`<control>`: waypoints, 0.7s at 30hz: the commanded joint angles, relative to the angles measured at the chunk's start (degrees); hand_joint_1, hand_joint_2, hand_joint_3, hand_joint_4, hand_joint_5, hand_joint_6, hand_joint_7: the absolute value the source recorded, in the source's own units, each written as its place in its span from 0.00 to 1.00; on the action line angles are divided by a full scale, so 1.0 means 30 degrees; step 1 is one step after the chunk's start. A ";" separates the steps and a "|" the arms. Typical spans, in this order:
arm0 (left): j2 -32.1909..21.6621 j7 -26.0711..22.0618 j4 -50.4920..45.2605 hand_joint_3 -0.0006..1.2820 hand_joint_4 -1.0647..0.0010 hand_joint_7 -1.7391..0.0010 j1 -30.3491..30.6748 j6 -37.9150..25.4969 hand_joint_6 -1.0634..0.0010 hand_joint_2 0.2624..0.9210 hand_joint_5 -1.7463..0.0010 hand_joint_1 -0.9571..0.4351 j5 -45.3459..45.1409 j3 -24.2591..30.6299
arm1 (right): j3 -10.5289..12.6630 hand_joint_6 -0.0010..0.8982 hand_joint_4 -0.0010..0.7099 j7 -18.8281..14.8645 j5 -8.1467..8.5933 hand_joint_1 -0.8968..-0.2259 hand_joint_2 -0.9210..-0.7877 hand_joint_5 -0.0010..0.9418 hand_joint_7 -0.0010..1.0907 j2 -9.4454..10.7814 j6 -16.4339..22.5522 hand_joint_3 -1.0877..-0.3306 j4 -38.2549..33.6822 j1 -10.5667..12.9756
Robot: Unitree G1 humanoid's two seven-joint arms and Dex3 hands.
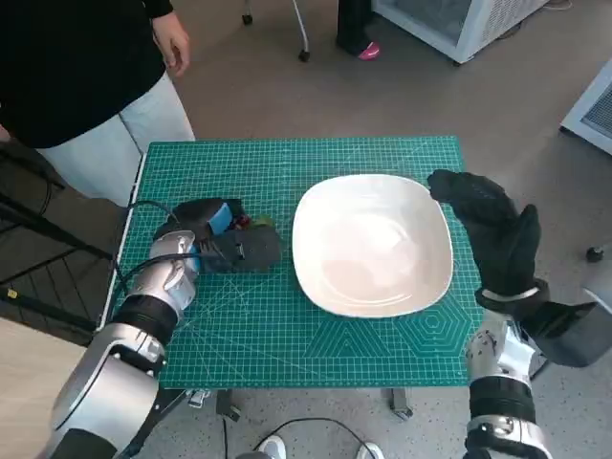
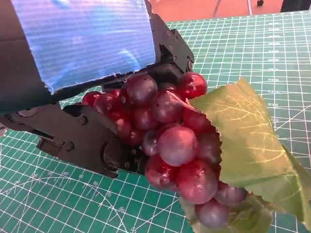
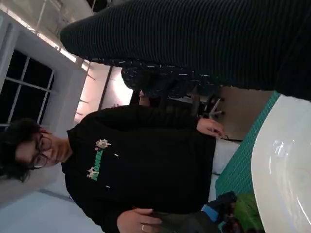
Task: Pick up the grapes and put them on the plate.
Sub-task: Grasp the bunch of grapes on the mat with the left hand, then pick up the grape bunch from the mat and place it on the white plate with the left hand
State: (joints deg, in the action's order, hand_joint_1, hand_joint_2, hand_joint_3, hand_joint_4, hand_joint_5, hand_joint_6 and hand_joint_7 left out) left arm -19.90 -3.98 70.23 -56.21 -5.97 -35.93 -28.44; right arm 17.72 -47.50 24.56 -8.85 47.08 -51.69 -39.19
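The grapes (image 2: 167,138), a dark red bunch with a green leaf (image 2: 248,138), lie in my left hand (image 2: 82,58), whose black fingers (image 2: 80,138) close around the bunch. In the head view that hand (image 1: 218,241) sits low over the left part of the green mat (image 1: 287,344), with the grapes (image 1: 253,223) just showing at its tip. A white plate (image 1: 373,244) lies to their right, a short gap away. My gloved right hand (image 1: 490,222) hovers at the plate's right rim, fingers stretched out, holding nothing. The right wrist view shows the plate's rim (image 3: 286,165) and the leaf (image 3: 248,211).
A person in a black top and pale trousers (image 1: 115,134) stands at the table's far left corner, one hand (image 1: 174,43) hanging near the edge. The same person (image 3: 146,160) fills the right wrist view. A cable (image 1: 143,206) loops by my left wrist.
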 commanded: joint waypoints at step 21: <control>-0.2345 -0.4405 -0.8808 0.09 0.42 0.36 0.1479 -0.3119 0.43 1.00 0.25 0.69 0.0533 0.1345 | 0.0017 0.56 0.76 -0.0044 0.0003 0.77 0.00 0.00 0.00 0.0134 -0.0005 0.74 -0.0570 0.0010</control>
State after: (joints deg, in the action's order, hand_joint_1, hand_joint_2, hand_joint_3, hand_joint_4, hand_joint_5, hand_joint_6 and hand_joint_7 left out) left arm -23.02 -12.49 56.36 -53.60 -11.68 -35.18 -26.67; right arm 17.74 -47.51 24.58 -8.78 47.24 -52.09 -39.50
